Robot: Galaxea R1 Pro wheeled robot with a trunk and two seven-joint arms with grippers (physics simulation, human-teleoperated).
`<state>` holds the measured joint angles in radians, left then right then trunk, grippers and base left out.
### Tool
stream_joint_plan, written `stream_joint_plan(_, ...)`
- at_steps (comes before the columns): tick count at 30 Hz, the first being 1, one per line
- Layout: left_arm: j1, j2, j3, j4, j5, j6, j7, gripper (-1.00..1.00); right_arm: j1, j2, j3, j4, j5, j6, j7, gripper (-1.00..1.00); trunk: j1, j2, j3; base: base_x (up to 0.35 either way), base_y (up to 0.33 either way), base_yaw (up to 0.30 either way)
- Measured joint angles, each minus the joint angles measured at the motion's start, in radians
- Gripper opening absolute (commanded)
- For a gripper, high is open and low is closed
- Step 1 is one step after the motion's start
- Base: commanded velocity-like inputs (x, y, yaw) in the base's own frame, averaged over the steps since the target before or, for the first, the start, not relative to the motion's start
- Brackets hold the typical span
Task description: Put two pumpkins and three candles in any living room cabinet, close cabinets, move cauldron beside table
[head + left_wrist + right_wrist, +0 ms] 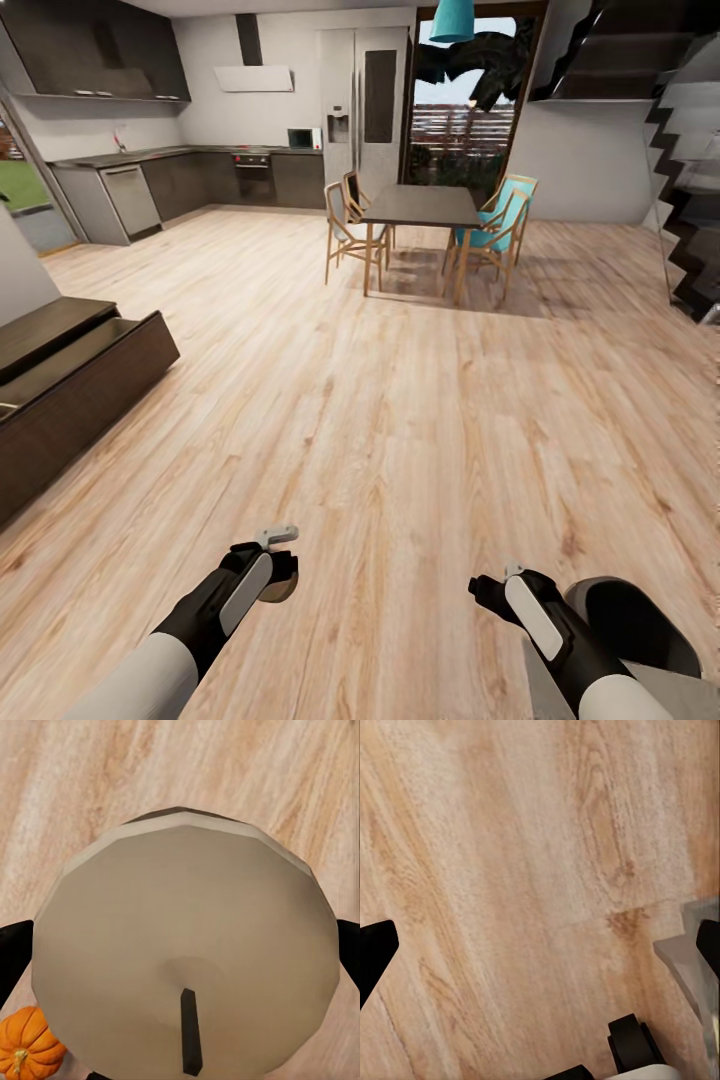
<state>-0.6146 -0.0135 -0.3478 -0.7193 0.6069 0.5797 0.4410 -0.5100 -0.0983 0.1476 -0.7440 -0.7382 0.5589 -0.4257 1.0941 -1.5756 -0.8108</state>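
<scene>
Wood plank floor (400,400) runs to a kitchen; cabinet (70,395) sits left, drawer open. Left gripper (275,565) pinches a candle (187,960), right gripper (490,590) spread, empty, pumpkin (26,1042) below the left one. Candle may slip during travel if grip is shallow.

Floor (400,400): light wood planks, visible grain, soft satin sheen. Cabinet (70,400) beside it: dark-brown wood, matt. Candle (187,960): smooth waxy cream, matt, dark wick. Pumpkin (28,1042): orange, ribbed, slight gloss. Cauldron (640,620): dark grey, dull smooth.
</scene>
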Motion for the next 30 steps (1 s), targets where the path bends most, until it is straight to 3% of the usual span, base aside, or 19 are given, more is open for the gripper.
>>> stream_joint_plan(30, 0.0, 0.001, -0.004, 0.001, -0.004, 0.0, 0.0, -1.0, 0.0, 0.0, 0.001, 0.0, 0.0, 0.001, 0.0, 1.0, 0.0, 0.0, 0.0, 0.046, 0.0, 0.018)
